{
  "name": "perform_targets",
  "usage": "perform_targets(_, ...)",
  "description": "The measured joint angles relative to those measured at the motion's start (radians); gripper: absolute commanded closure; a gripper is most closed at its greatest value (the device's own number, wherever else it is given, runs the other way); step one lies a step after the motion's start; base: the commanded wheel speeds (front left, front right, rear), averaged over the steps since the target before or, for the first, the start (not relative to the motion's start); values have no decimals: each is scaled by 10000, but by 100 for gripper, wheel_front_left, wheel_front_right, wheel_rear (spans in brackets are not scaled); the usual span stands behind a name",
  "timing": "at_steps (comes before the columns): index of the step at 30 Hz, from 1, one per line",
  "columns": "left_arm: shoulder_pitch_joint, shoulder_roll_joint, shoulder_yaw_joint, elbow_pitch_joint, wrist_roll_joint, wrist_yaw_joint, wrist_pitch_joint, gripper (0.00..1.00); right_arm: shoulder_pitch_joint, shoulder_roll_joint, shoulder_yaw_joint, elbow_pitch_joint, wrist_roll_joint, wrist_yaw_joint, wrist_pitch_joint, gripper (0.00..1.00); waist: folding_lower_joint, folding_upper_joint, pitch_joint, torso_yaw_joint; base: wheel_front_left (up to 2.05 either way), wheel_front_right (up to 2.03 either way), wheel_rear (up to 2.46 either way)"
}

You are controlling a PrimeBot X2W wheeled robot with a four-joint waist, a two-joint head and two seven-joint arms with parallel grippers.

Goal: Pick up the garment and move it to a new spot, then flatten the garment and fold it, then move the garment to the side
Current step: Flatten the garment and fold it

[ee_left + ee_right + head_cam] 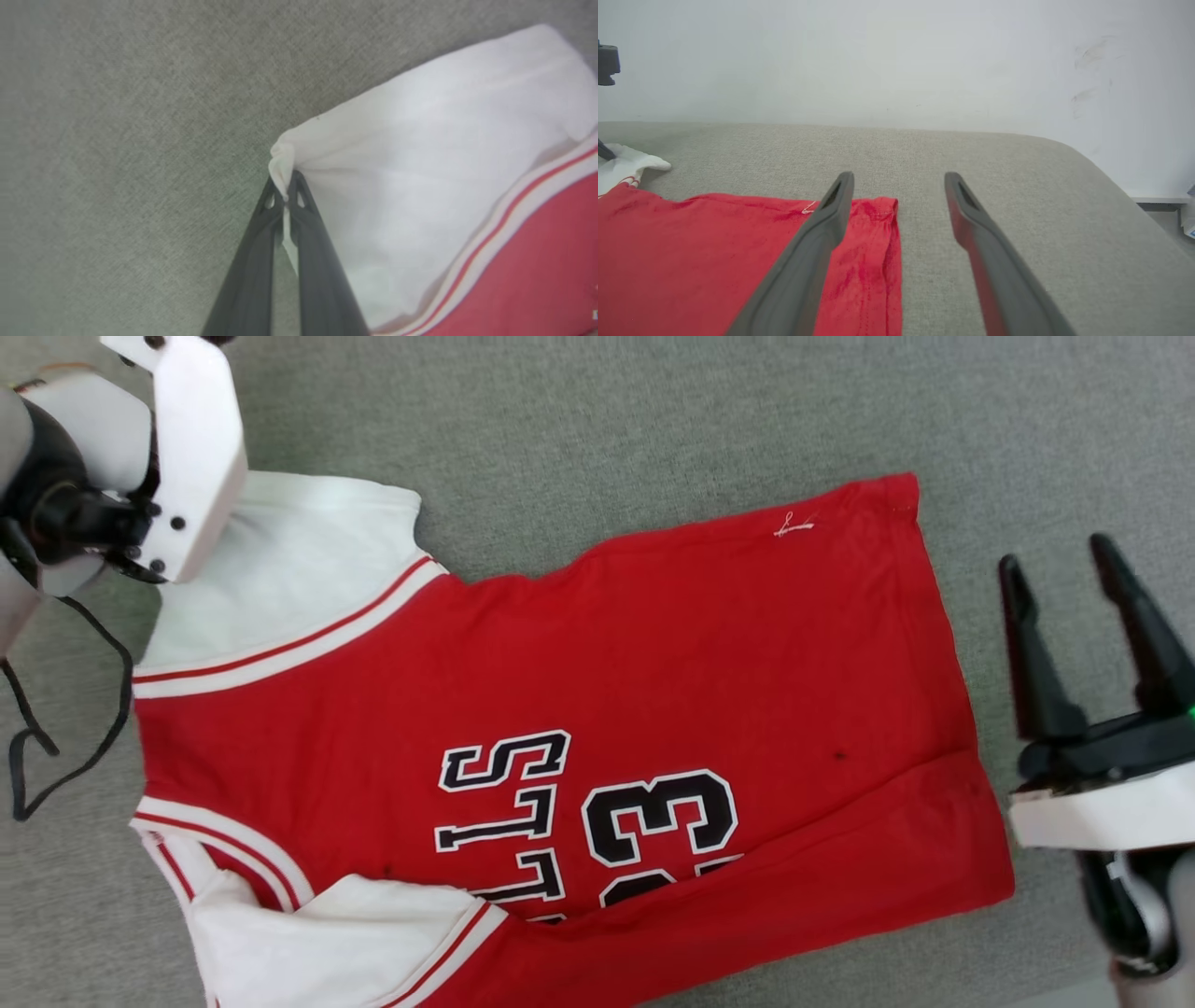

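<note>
The garment (653, 653) lies front up on the grey table, a red T-shirt with white sleeves, collar to the left and hem to the right. Its near long edge is folded over part of the black number. My left gripper (284, 184) is shut on the bunched corner of the far white sleeve (420, 186); in the head view the arm's white wrist housing (191, 448) covers that spot. To the right of the hem, my right gripper (1060, 569) stands open and holds nothing. In the right wrist view it (899, 179) points toward the hem's far corner (878, 219).
A grey cloth-covered table (653, 411) carries everything. A white wall (896, 60) stands behind it, and its edge curves away at the right (1111, 177). A black cable (28, 747) loops beside the left arm, near the collar.
</note>
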Motion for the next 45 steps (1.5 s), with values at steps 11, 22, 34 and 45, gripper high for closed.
perform_targets(11,325,-100,-94,-1024,-69,-276,-1212,100,-1592,-2286,165,-474,219,0,2387,0,-1,0,-1108,761,0,0,0)
perform_targets(22,498,-309,-347,-2015,59,-328,-2054,100,-3932,-5685,2874,433,3473,0,9175,0,-1,0,-1262,1662,0,0,0)
perform_targets(34,20,-677,-621,-2428,249,-332,-2614,100,-5902,-6146,4276,1904,4707,0,12970,0,-1,0,-543,2442,0,0,0)
perform_targets(45,-357,-583,-1020,-2452,127,-334,-3120,100,-6014,-5866,4869,2740,4725,-2,13060,0,-1,0,138,2874,0,0,0)
